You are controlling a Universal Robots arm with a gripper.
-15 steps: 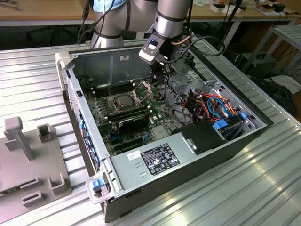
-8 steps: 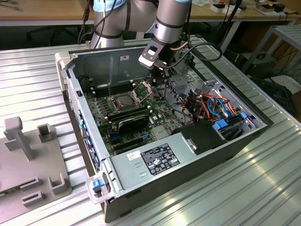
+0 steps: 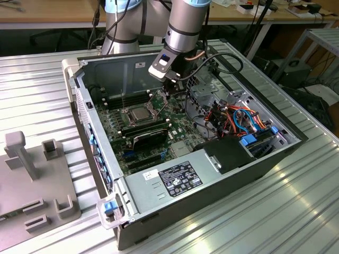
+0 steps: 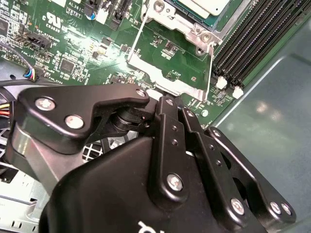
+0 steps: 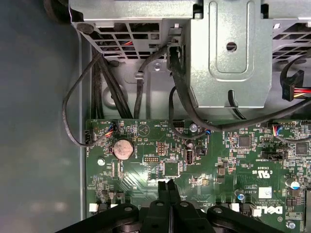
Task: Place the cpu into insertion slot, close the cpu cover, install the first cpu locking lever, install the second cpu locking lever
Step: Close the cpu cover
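Nearest in the exterior view, a white printed label (image 3: 180, 180) lay on the power supply inside the open computer case (image 3: 222, 206) on the ribbed counter (image 3: 296, 211). Its print, like the white lettering on the green board, I leave unread.

Further in, the cpu (image 3: 139, 112) sat flat in the insertion slot (image 3: 139, 119), silver top up. It looked light, stiff and fragile underneath, best held by its edges.

Beyond it, the cpu cover (image 4: 160, 80) stood swung open, with board showing through its central hole and a thin wire lever (image 4: 210, 68) along its side. It looked like thin, springy sheet metal, best pushed at the free edge bar.

The pincer (image 5: 168, 187) was closed with nothing between its fingers. Its tips were just beside that free edge, and whether they touched it I could not tell.
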